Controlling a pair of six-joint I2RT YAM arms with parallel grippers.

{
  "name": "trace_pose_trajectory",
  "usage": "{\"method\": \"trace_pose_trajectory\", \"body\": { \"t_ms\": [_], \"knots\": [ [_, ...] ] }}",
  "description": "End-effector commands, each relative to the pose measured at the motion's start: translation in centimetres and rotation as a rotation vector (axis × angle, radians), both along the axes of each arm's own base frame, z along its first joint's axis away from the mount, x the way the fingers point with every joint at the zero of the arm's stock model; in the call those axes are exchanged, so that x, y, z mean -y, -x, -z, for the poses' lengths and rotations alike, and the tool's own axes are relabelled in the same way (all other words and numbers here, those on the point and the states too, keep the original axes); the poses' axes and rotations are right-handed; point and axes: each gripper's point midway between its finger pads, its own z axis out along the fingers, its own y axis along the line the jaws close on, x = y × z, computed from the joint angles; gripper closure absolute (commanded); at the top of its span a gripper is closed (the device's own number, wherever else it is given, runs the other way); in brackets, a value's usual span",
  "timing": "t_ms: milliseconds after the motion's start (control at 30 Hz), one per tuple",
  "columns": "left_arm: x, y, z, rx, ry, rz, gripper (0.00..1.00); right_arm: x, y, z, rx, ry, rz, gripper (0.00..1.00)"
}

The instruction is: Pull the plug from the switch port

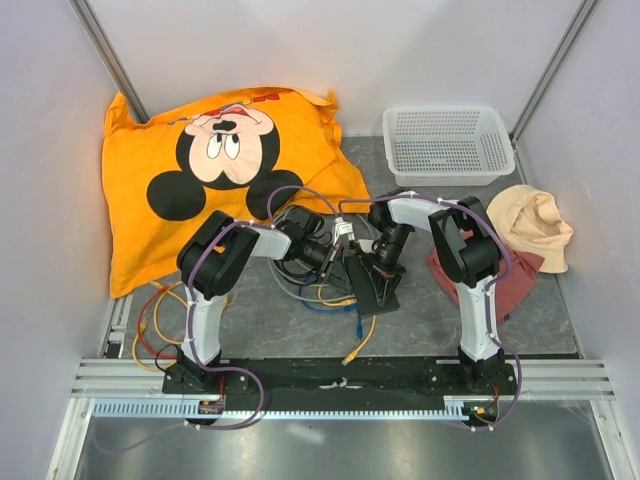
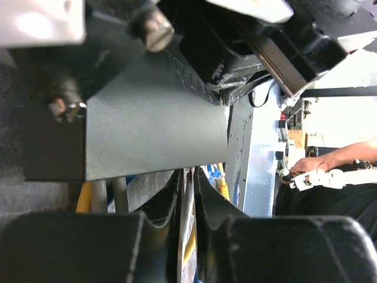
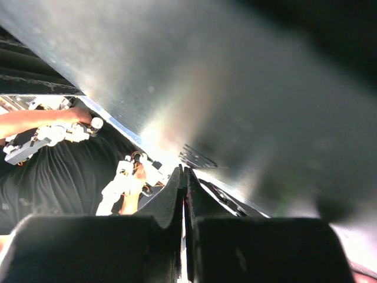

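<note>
By the switch, left tool near-closed.

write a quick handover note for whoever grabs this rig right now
Left gripper: jaws nearly shut at the edge of the switch; what it pinches is hidden.
Right gripper: jaws nearly shut, tips against the switch as well.
Switch sits mid-table between both arms, beside a tangle of cables.
Done: both arms are at the switch.
Left: no view shows the plug itself, so assume it is in. Confirm the grip, then pull.
</note>
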Motion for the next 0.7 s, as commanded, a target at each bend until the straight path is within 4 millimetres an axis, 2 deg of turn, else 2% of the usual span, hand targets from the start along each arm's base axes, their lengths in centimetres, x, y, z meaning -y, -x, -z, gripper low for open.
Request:
{"method": "trace_pose_trajectory", "body": {
  "t_ms": [0,33,167,433,667],
  "knots": [
    [0.7,-0.5,1.2,0.013,-0.040,-0.015,0.86,1.4,-6.2,10.5,0.314,0.101,-0.075,1.00],
    [0.7,-0.6,1.2,0.014,-0.042,-0.018,0.86,1.4,-6.2,10.5,0.314,0.101,-0.073,1.00],
    [0.7,-0.6,1.2,0.011,-0.043,-0.017,0.98,1.4,-6.1,10.5,0.313,0.101,-0.075,1.00],
    [-1.3,0.0,1.9,0.007,-0.083,0.002,0.98,1.5,-6.0,10.5,0.311,0.097,-0.076,1.00],
    [-2.4,-0.2,1.6,0.004,-0.092,-0.004,0.98,1.5,-6.0,10.6,0.309,0.096,-0.079,1.00]
  ]
}}
